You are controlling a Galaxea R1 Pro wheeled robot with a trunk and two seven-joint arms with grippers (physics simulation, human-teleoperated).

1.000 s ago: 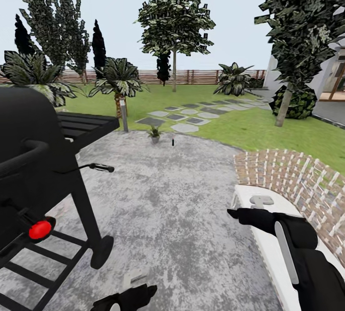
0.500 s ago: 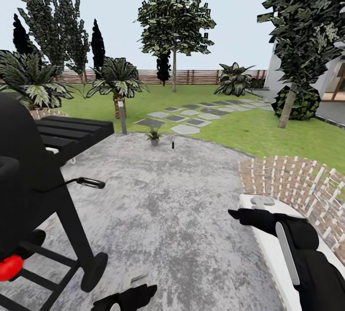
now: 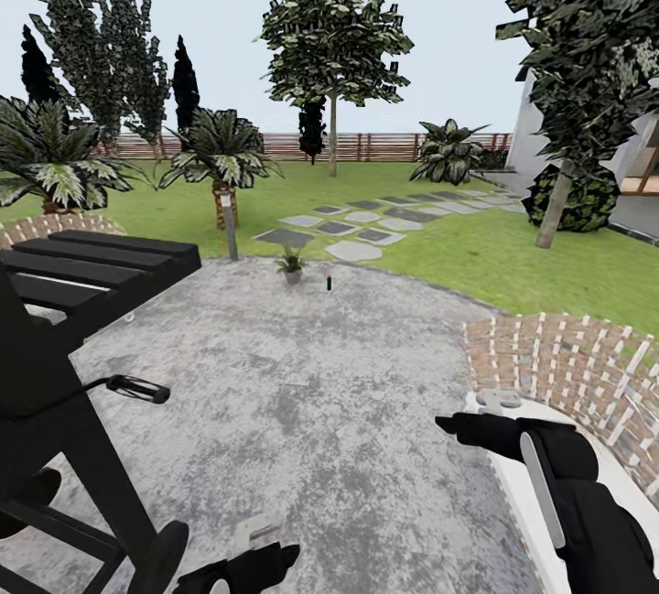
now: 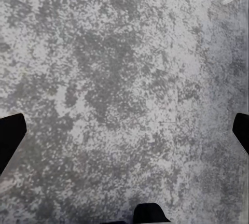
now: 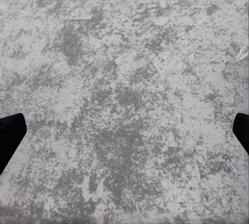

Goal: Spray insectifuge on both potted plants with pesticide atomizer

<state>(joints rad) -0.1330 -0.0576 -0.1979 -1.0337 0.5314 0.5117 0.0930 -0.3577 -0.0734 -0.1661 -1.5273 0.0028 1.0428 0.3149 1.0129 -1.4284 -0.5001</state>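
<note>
The garden (image 3: 513, 255) lies ahead; its stone patio (image 3: 320, 374) carries the robot in transit, so both arms ride low and empty. A black grill (image 3: 64, 338) stands off the left fingers. One potted plant (image 3: 292, 262) and the pesticide atomizer (image 3: 329, 281) stand far ahead of both fingertips (head view only). The wrist views add finger state: left gripper (image 4: 124, 136) and right gripper (image 5: 124, 133) spread wide over bare paving.

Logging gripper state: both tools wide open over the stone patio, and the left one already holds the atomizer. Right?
Not quite. The left tool holds nothing: the left wrist view shows bare patio between its spread fingers. The atomizer stands far ahead on the patio in the head view. The right tool is open too.
</note>
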